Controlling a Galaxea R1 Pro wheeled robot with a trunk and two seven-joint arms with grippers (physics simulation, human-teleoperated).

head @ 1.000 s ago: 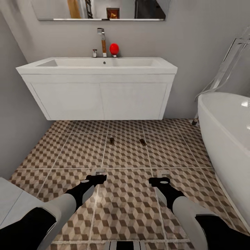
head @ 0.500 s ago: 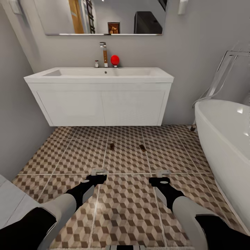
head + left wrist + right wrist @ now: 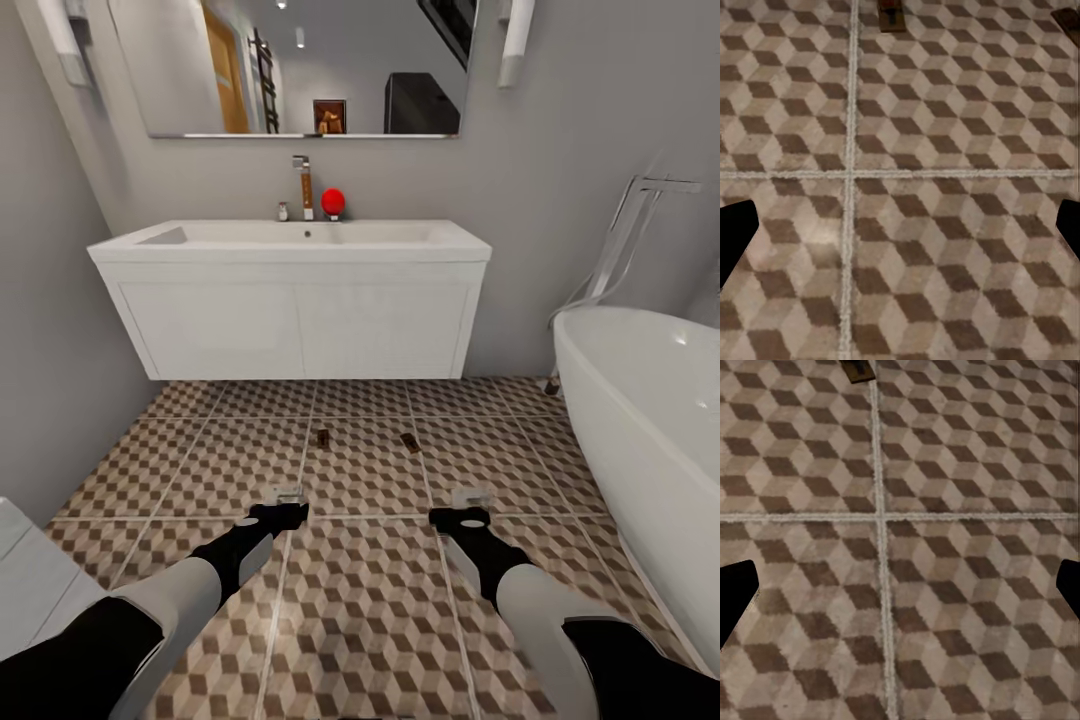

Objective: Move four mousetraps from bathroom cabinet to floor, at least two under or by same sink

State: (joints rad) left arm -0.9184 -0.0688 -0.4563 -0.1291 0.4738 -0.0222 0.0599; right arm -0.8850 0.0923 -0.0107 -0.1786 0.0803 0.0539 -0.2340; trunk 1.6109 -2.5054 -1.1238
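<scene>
I see two mousetraps lying flat on the floor, small dark-brown slabs, each far smaller than a tile. The left trap sits just beside a grout line, its long side running toward the sink. The right trap lies near it on the same row of tiles, turned a little askew. Both rest on the cube-patterned tiles in front of the sink, not under it. The sink is a long white box hung on the wall, its shallow basin open on top, with floor showing below it
</scene>
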